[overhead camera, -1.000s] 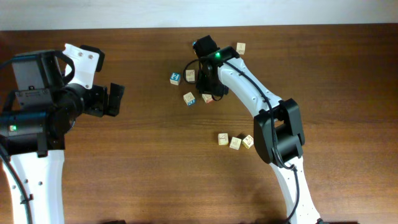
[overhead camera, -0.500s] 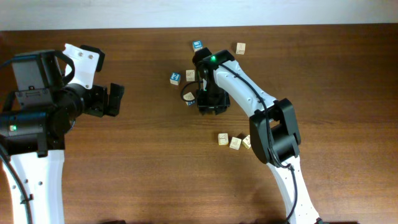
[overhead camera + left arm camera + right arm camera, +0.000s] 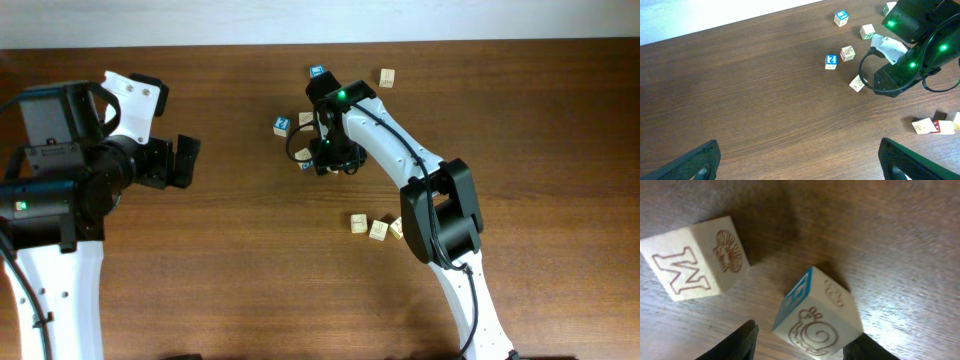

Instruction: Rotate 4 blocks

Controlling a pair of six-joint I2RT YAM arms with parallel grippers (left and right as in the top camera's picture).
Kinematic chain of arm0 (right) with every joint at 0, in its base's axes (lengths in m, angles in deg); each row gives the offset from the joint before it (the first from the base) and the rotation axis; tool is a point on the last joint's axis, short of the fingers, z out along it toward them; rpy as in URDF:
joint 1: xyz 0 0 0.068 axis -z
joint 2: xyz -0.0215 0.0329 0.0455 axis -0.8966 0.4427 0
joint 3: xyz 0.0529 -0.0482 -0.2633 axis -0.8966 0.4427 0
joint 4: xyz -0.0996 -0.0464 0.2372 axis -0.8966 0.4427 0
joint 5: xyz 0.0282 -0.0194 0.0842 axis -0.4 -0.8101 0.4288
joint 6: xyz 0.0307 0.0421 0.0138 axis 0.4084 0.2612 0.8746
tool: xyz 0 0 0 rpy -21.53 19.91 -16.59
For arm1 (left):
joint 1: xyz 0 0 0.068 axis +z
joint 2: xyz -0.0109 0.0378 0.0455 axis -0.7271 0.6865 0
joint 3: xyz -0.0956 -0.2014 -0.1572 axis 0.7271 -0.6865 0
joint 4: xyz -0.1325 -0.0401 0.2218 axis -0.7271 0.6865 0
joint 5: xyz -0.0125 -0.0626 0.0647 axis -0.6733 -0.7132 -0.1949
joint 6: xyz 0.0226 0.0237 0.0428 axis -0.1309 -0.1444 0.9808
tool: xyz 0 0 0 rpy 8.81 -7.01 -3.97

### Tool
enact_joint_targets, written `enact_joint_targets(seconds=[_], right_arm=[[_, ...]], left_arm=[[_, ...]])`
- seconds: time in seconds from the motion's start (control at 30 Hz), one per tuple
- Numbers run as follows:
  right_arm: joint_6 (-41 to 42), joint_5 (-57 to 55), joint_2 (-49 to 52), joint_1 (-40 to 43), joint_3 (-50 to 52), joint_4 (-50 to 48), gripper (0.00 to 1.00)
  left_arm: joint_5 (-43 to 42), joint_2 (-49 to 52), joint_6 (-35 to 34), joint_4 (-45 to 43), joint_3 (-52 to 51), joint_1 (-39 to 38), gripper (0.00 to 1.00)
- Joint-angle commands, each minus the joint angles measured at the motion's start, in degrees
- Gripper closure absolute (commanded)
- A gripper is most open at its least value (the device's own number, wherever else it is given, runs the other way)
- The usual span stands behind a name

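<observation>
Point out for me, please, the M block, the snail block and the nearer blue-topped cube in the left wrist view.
M block (image 3: pixel 682 272): right wrist view, on its M face.
snail block (image 3: pixel 815 330): right wrist view, on its snail face.
nearer blue-topped cube (image 3: pixel 831 60): left wrist view, on its blue top face.

Overhead top-down, left wrist oblique, right wrist close, sharing blocks (image 3: pixel 695 265)
</observation>
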Motion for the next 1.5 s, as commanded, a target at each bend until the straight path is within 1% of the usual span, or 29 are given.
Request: enact_joint_targets(seconds=[0.0, 0.2, 0.23, 0.33, 0.47, 0.6, 0.67, 0.83, 0.97, 1.03, 1.07, 1.17, 1.2, 1.3, 1.33, 1.37, 1.47], right_arm=[[3.9, -4.2, 0.4, 0.1, -1.3, -0.7, 0.44], [16.2, -5.3, 0.4, 0.5, -1.2, -4.4, 0.45], [17.1, -5.3, 0.4, 0.3, -1.1, -5.0, 0.45], [17.4, -5.4, 0.5, -0.3, -1.1, -4.2, 0.60], [17.4, -5.1, 0.5, -0.3, -1.1, -1.8, 0.73], [17.2, -2.2, 0.4, -0.5, -1.1, 3.6, 0.73], [15.8, -1.9, 0.4, -1.2, -1.1, 8.7, 0.73], [14.1, -1.9, 0.4, -3.5, -1.1, 16.3, 0.72], [14.1, -2.3, 0.4, -5.2, -0.7, 17.9, 0.71], [14.1, -2.3, 0.4, -5.8, 0.5, 18.6, 0.69], [14.1, -2.3, 0.4, -6.0, 1.0, 18.8, 0.67], [14.1, -2.3, 0.4, -6.3, 2.1, 19.4, 0.66], [14.1, -2.3, 0.4, -6.4, 2.1, 19.6, 0.65], [13.7, -2.0, 0.4, -6.6, 2.1, 20.2, 0.48], [13.2, -2.0, 0.4, -6.6, 2.1, 20.5, 0.44], [13.2, -2.1, 0.2, -6.5, 2.0, 20.9, 0.41], [11.4, -2.1, -2.7, -6.5, -1.0, 21.0, 0.41]], left_arm=[[0.3, -0.1, -0.6, 0.2, 0.4, 0.2, 0.01], [0.4, -0.1, -0.6, 0.2, 0.4, 0.2, 0.01], [0.4, -0.1, -0.6, 0.2, 0.4, 0.2, 0.01], [0.4, -0.1, -0.6, 0.2, 0.4, 0.2, 0.01], [0.4, -0.1, -0.6, 0.2, 0.4, 0.2, 0.01], [0.3, -0.1, -0.6, 0.2, 0.4, 0.2, 0.01], [0.3, -0.1, -0.6, 0.2, 0.4, 0.2, 0.01], [0.2, -0.1, -0.6, 0.2, 0.4, 0.2, 0.01], [0.2, -0.1, -0.6, 0.2, 0.4, 0.2, 0.01], [0.2, -0.1, -0.6, 0.2, 0.4, 0.2, 0.01], [0.2, -0.1, -0.6, 0.2, 0.4, 0.2, 0.01], [0.2, -0.1, -0.6, 0.2, 0.4, 0.2, 0.01], [0.2, -0.1, -0.6, 0.2, 0.4, 0.2, 0.01], [0.2, -0.1, -0.6, 0.2, 0.4, 0.2, 0.01], [0.2, -0.1, -0.6, 0.2, 0.4, 0.2, 0.01], [0.2, -0.1, -0.6, 0.2, 0.4, 0.2, 0.01], [0.2, -0.1, -0.6, 0.2, 0.4, 0.2, 0.01]])
